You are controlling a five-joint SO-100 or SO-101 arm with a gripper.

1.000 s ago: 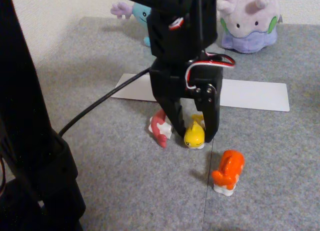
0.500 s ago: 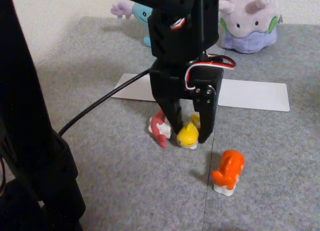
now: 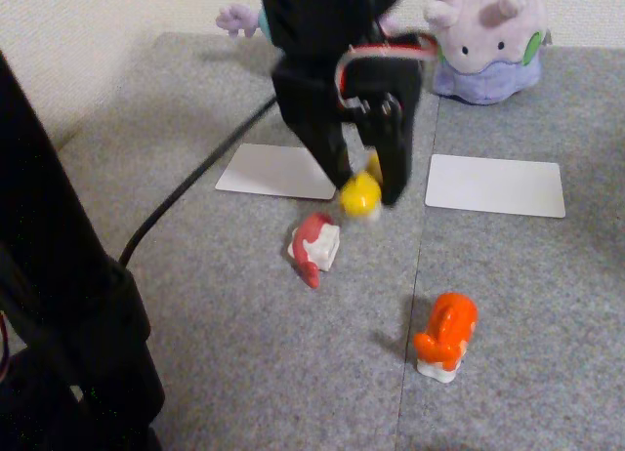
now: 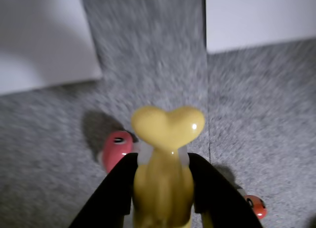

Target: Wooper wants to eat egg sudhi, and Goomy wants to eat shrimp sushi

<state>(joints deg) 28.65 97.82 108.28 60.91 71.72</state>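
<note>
In the fixed view, Wooper peeks out at far left behind my arm. My gripper, a second ago low on the carpet, has risen with the egg sudhi pinched between its jaws, so it can go to Wooper. The shrimp sushi waits lower right; Goomy sits top right.

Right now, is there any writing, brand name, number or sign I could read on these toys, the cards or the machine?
None can be read.
The two blank white cards on the grey carpet carry no print.
The small yellow toy sushi held in the black end effector has no lettering.
The lilac blob plush shows no tag text.
</note>
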